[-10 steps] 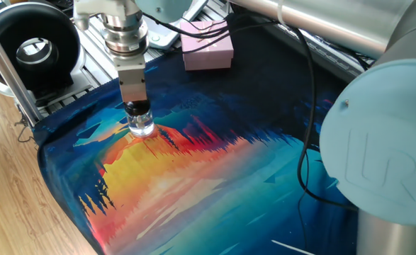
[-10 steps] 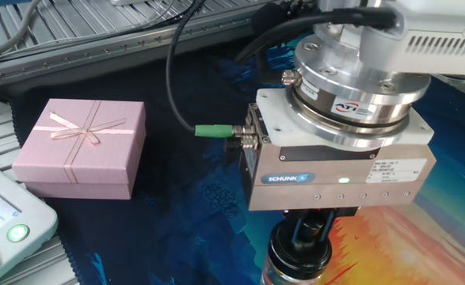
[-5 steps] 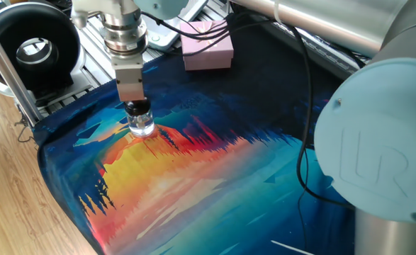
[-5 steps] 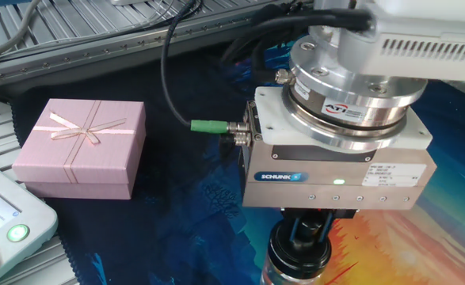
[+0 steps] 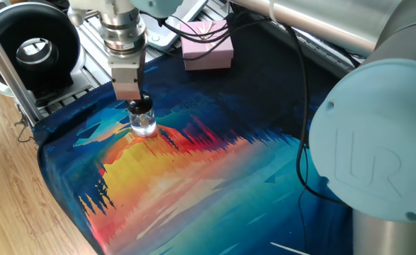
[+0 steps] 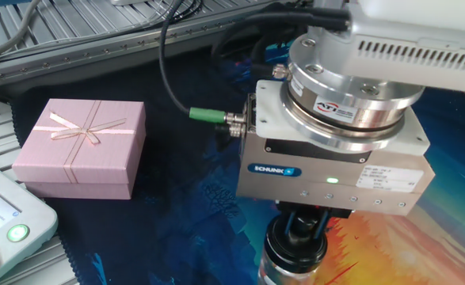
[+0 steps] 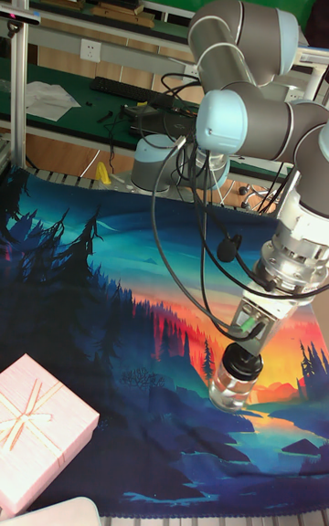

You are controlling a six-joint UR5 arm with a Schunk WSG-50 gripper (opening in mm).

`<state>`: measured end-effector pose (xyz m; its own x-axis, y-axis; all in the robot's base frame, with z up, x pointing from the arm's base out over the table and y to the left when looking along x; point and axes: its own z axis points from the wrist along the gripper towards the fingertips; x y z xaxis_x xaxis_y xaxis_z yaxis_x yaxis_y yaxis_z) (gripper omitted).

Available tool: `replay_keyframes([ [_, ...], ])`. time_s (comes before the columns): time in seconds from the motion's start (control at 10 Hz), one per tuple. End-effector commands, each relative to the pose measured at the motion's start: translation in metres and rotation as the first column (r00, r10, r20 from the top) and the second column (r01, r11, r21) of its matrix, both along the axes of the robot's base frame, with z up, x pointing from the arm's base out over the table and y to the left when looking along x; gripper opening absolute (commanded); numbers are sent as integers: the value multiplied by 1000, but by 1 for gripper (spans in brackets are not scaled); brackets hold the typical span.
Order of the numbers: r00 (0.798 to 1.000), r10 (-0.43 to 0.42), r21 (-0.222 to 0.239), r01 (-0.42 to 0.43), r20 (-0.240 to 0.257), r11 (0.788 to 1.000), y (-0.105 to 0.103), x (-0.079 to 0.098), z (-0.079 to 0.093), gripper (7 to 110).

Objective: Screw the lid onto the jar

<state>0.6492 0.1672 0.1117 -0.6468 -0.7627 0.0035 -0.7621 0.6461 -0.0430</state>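
The clear glass jar (image 5: 143, 125) stands upright on the sunset-forest printed mat (image 5: 193, 177) covering the surface, its round black lid (image 7: 242, 366) seated on the neck. The hand (image 5: 138, 104), its boxy metal body marked "SCHUNK", is clenched on the lid from above. A matte pink gift box (image 6: 81, 147) with a ribbon bow sits at 9 o'clock of the hand in the other fixed view.

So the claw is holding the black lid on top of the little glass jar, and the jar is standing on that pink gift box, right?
Not quite. The gripper does hold the lid on the jar, but the jar stands on the colourful mat. The pink gift box sits apart from it, as one fixed view shows.
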Motion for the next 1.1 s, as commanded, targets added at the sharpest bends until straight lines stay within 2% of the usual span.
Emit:
replay_keyframes([
  [0.0, 994, -106, -17, 106, -12, 994, -3, -3, 2, 22],
  [0.1, 990, -138, -15, 138, -12, 990, -2, -3, 1, 22],
  [0.2, 987, -159, -14, 159, -11, 987, -2, -3, 1, 7],
  [0.7, 961, -277, 23, 277, -11, 961, 6, 2, 1, 7],
  [1.0, 943, -333, 27, 333, -3, 942, 5, 6, 2, 7],
])
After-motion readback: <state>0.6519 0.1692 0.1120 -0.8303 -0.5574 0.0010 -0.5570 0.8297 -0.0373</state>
